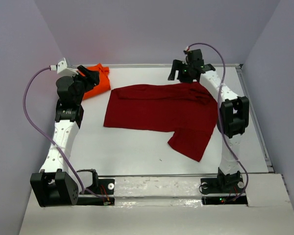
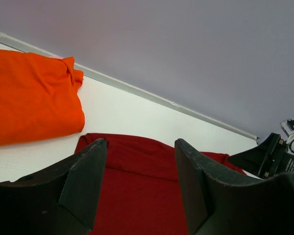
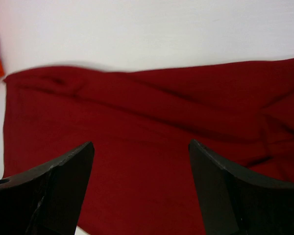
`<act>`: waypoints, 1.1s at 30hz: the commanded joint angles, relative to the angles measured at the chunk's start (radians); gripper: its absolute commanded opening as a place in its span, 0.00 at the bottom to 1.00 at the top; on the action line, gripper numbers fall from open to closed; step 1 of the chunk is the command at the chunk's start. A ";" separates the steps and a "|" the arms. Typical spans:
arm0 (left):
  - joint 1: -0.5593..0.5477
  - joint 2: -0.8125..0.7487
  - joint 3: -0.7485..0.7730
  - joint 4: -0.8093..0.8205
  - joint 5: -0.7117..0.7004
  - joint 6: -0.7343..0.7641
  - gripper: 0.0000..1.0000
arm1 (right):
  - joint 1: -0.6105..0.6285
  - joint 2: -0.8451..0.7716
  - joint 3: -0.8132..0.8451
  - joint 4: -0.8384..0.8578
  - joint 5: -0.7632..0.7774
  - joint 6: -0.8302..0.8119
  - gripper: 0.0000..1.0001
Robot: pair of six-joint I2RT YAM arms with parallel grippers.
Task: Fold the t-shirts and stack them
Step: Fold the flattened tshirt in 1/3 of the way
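The white table (image 1: pixel 137 156) is sitting between pale lilac walls (image 1: pixel 152 29), and a purple cable (image 1: pixel 24 98) is looping off the left arm. The orange t-shirt (image 1: pixel 100 82) is lying folded in the far left corner, partly hidden in the overhead view by the left arm. A strip of table is separating it from the crimson t-shirt (image 1: pixel 157 110), which is spreading across the middle with one flap trailing toward the near right. Its right edge is disappearing under the right forearm.

The left arm is rising from its base and bending over the orange shirt. The left gripper (image 2: pixel 141 147) is pointing toward the crimson cloth, jaws apart, gripping nothing. The right arm is reaching to the far edge, and the right gripper (image 3: pixel 141 147) is hovering above the crimson shirt, jaws spread wide and empty.
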 commanded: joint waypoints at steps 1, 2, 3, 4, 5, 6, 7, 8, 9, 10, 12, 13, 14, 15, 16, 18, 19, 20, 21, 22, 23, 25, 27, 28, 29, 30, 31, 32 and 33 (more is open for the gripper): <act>0.003 -0.015 0.000 0.054 0.002 -0.003 0.67 | 0.101 -0.084 -0.092 0.065 -0.009 -0.039 0.84; 0.005 -0.014 0.000 0.055 0.004 -0.003 0.67 | 0.147 -0.080 -0.101 0.066 -0.016 -0.038 0.84; 0.006 -0.012 0.000 0.055 0.005 -0.003 0.67 | 0.168 -0.073 -0.107 0.065 -0.020 -0.036 0.84; 0.006 -0.014 -0.002 0.057 0.004 -0.005 0.67 | 0.203 -0.071 -0.117 0.068 -0.011 -0.044 0.84; 0.006 -0.012 -0.005 0.057 0.004 -0.005 0.67 | 0.216 -0.073 -0.139 0.072 0.017 -0.045 0.84; 0.006 -0.012 -0.005 0.058 0.005 -0.005 0.67 | 0.216 -0.064 -0.149 0.074 0.013 -0.039 0.85; 0.006 -0.012 -0.006 0.058 0.005 -0.006 0.67 | 0.228 -0.059 -0.156 0.075 0.005 -0.029 0.84; 0.006 -0.011 -0.006 0.060 0.007 -0.008 0.67 | 0.228 -0.057 -0.172 0.086 0.002 -0.021 0.84; 0.006 -0.009 -0.005 0.058 0.007 -0.006 0.67 | 0.228 -0.059 -0.190 0.095 0.000 -0.018 0.84; 0.008 -0.009 -0.005 0.058 0.007 -0.006 0.67 | 0.228 -0.065 -0.225 0.103 0.012 -0.015 0.84; 0.008 -0.011 -0.008 0.060 0.010 -0.008 0.67 | 0.228 -0.076 -0.265 0.121 0.104 -0.021 0.86; 0.008 -0.009 -0.008 0.063 0.010 -0.009 0.67 | 0.228 -0.074 -0.261 0.123 0.130 -0.036 0.86; 0.008 -0.008 -0.008 0.063 0.013 -0.011 0.67 | 0.212 -0.067 -0.261 0.121 0.157 -0.036 0.86; 0.008 -0.008 -0.008 0.063 0.017 -0.011 0.67 | 0.178 -0.059 -0.243 0.120 0.170 -0.024 0.86; 0.008 -0.006 -0.008 0.065 0.019 -0.012 0.67 | 0.161 -0.045 -0.236 0.118 0.169 -0.015 0.86; 0.008 -0.006 -0.008 0.065 0.021 -0.011 0.67 | 0.132 -0.028 -0.213 0.118 0.174 -0.010 0.86; 0.006 -0.006 -0.009 0.065 0.019 -0.011 0.67 | 0.112 -0.022 -0.191 0.118 0.178 -0.012 0.86; 0.008 -0.006 -0.009 0.066 0.017 -0.009 0.67 | 0.112 -0.004 -0.171 0.109 0.183 -0.022 0.86; 0.008 -0.006 -0.009 0.066 0.017 -0.011 0.67 | 0.100 0.004 -0.149 0.099 0.187 -0.027 0.86; 0.008 -0.006 -0.009 0.065 0.019 -0.011 0.67 | 0.099 0.007 -0.134 0.094 0.194 -0.045 0.86; 0.008 -0.005 -0.009 0.066 0.019 -0.011 0.67 | 0.099 0.013 -0.103 0.082 0.250 -0.056 0.86; 0.008 -0.003 -0.009 0.068 0.024 -0.012 0.67 | 0.099 0.033 -0.062 0.050 0.298 -0.088 0.86; 0.006 0.000 -0.009 0.068 0.027 -0.012 0.67 | 0.077 0.062 0.016 0.019 0.363 -0.104 0.86; 0.008 0.002 -0.009 0.069 0.028 -0.015 0.67 | 0.076 0.085 0.035 -0.006 0.368 -0.111 0.86; 0.006 0.003 -0.011 0.071 0.031 -0.017 0.67 | 0.061 0.091 0.050 -0.009 0.365 -0.108 0.86; 0.008 0.003 -0.011 0.072 0.034 -0.019 0.67 | 0.052 0.104 0.058 -0.007 0.343 -0.104 0.86; 0.008 0.003 -0.009 0.071 0.034 -0.020 0.67 | 0.038 0.113 0.072 -0.012 0.329 -0.101 0.85; 0.008 0.003 -0.009 0.071 0.034 -0.019 0.67 | 0.038 0.117 0.072 -0.010 0.329 -0.098 0.85; 0.009 0.003 -0.009 0.071 0.036 -0.019 0.67 | 0.027 0.124 0.077 -0.009 0.319 -0.096 0.85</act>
